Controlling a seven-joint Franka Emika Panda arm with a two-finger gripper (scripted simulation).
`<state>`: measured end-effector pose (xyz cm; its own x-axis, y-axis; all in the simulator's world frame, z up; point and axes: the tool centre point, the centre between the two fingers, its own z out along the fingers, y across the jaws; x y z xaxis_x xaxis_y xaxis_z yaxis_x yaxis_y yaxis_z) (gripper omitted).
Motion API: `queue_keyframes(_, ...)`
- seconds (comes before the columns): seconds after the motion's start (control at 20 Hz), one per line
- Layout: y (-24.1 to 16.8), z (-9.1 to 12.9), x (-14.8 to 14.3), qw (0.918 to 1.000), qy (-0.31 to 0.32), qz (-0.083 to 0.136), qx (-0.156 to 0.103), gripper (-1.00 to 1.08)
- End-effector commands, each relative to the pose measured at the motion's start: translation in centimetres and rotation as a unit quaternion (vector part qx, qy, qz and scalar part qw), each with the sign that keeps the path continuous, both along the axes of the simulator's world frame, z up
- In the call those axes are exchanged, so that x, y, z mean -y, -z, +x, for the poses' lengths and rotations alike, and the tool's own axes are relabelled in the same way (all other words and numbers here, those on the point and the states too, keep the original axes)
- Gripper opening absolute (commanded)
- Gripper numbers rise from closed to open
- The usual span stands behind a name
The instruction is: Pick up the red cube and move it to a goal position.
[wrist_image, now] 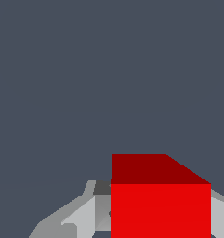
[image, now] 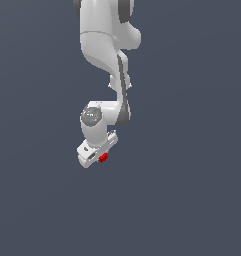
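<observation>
Small, plain, bright red cube [wrist_image: 160, 204] sat clamped in the white gripper [image: 98, 156], at its four o'clock; grasp done, goal unreached.

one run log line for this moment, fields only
phase: cube at gripper | gripper: around red cube, closure unclear | red cube: at lower right of wrist view between fingers | goal marker: none visible

A flat, even slate-grey backdrop [image: 192, 200] fills both views, uniformly lit and featureless.
</observation>
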<state>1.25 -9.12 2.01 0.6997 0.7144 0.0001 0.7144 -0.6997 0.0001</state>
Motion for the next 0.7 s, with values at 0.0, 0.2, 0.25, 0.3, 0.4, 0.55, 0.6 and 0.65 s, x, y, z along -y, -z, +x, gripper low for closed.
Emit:
queue_keyframes(0.0, 0.0, 0.0, 0.0, 1.0, 0.0, 0.0, 0.0, -1.0)
queue_keyframes(0.2, 0.0, 0.0, 0.0, 1.0, 0.0, 0.0, 0.0, -1.0)
queue_keyframes(0.25, 0.0, 0.0, 0.0, 1.0, 0.0, 0.0, 0.0, -1.0)
queue_keyframes(0.3, -0.1, 0.0, 0.0, 1.0, 0.0, 0.0, 0.0, -1.0)
queue_keyframes(0.4, -0.5, 0.1, -0.2, 1.0, 0.0, 0.0, 0.0, -1.0)
queue_keyframes(0.55, -1.6, 0.2, -0.6, 1.0, 0.0, 0.0, 0.0, -1.0)
queue_keyframes(0.6, -2.1, 0.3, -0.8, 1.0, 0.0, 0.0, 0.0, -1.0)
queue_keyframes(0.65, -2.6, 0.4, -1.0, 1.0, 0.0, 0.0, 0.0, -1.0)
